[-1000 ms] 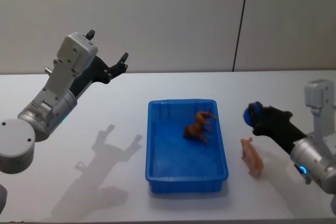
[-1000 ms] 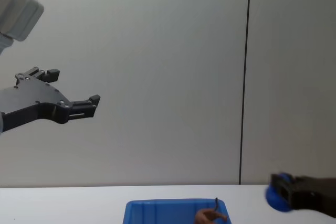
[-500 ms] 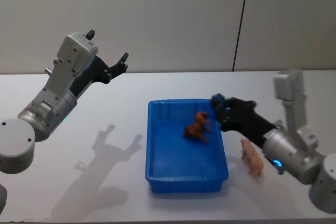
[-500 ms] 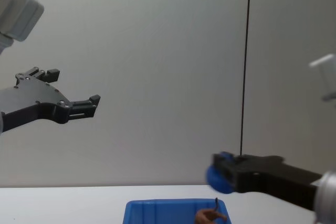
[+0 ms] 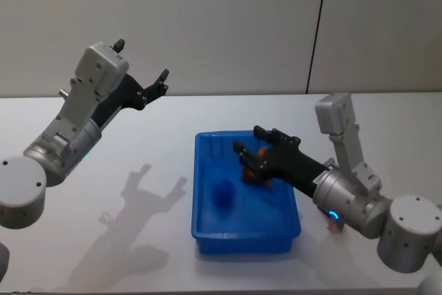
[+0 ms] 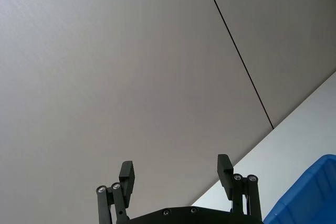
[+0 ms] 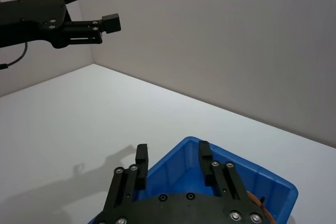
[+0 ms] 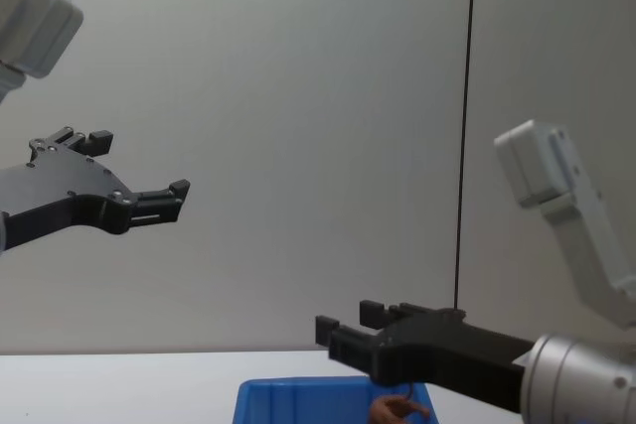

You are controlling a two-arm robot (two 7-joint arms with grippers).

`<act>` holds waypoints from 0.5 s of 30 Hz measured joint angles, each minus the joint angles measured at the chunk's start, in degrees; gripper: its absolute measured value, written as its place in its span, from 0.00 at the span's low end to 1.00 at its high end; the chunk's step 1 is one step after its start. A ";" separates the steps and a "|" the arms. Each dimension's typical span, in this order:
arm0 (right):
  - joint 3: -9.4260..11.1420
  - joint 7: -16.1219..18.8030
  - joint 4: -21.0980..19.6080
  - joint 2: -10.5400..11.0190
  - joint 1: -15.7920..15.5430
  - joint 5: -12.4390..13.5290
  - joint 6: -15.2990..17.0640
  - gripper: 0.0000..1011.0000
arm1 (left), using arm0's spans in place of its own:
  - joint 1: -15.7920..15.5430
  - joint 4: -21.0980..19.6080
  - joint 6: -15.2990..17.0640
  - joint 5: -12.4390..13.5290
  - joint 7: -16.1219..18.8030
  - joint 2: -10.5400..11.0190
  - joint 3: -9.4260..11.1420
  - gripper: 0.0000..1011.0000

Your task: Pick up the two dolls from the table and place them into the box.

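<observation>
The blue box (image 5: 245, 243) sits mid-table (image 5: 173, 115). My right gripper (image 5: 250, 144) hovers open over its far right part, nothing between the fingers. A brown toy animal (image 5: 263, 150) lies in the box, mostly hidden behind that gripper; the chest view shows it (image 8: 397, 408) poking above the box rim (image 8: 298, 399). A blurred dark-blue blob (image 5: 222, 193) shows inside the box. A pinkish sliver of a figure (image 5: 334, 224) peeks out on the table behind my right arm. My left gripper (image 5: 141, 60) is held open, high over the table's left side.
A light wall with a dark vertical seam (image 5: 316, 29) stands behind the table. The left arm's shadow (image 5: 138, 198) falls on bare tabletop left of the box. The right wrist view shows the box corner (image 7: 168, 167) under the right gripper (image 7: 173, 152), with the left gripper (image 7: 103, 5) far off.
My right gripper swung left from the table's right side to above the box and opened. The blue thing it carried now shows inside the box. The left arm has not moved.
</observation>
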 joint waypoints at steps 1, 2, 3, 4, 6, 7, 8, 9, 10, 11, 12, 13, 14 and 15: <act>-0.06 -0.26 0.07 -0.05 0.04 -0.16 0.09 0.53 | 0.00 0.00 0.00 0.00 0.00 0.00 0.00 0.99; -0.16 -0.67 0.13 -0.13 0.05 -0.33 0.21 0.58 | 0.00 0.00 0.00 0.00 0.00 0.00 0.00 0.99; -0.21 -1.06 0.13 -0.16 0.05 -0.46 0.35 0.61 | 0.00 0.00 0.00 0.00 0.00 0.00 0.00 0.99; -0.26 -1.73 0.10 -0.17 0.00 -0.65 0.62 0.65 | 0.00 0.00 0.00 0.00 0.00 0.00 0.00 0.99; -0.31 -2.56 -0.14 -0.15 -0.20 -0.81 0.91 0.70 | 0.00 0.00 0.00 0.00 0.00 0.00 0.00 0.99; -0.32 -2.93 -0.30 -0.12 -0.31 -0.87 1.04 0.73 | 0.00 0.00 0.00 0.00 0.00 0.00 0.00 0.99; -0.32 -3.78 -0.68 -0.02 -0.57 -0.98 1.35 0.77 | 0.00 0.00 0.00 0.00 0.00 0.00 0.00 0.99; -0.32 -4.39 -0.88 0.05 -0.73 -1.06 1.57 0.78 | 0.00 0.00 0.00 0.00 0.00 0.00 0.00 0.99; -0.32 -5.23 -1.38 0.21 -1.09 -1.14 1.92 0.84 | 0.00 0.00 0.00 0.00 0.00 0.00 0.00 0.99; -0.31 -5.74 -1.74 0.34 -1.34 -1.18 2.10 0.85 | 0.00 0.00 0.00 0.00 0.00 0.00 0.00 0.99; -0.30 -6.25 -1.92 0.40 -1.47 -1.22 2.29 0.89 | 0.00 0.00 0.00 0.00 0.00 0.00 0.00 0.99; -0.27 -6.79 -2.33 0.54 -1.77 -1.25 2.51 0.89 | 0.00 0.00 0.00 0.00 0.00 0.00 0.00 0.99; -0.22 -7.95 -3.00 0.78 -2.25 -1.31 3.03 0.94 | 0.00 0.00 0.00 0.00 0.00 0.00 0.00 0.99; -0.19 -8.51 -3.32 0.91 -2.49 -1.32 3.28 0.94 | 0.00 0.00 0.00 0.00 0.00 0.00 0.00 0.99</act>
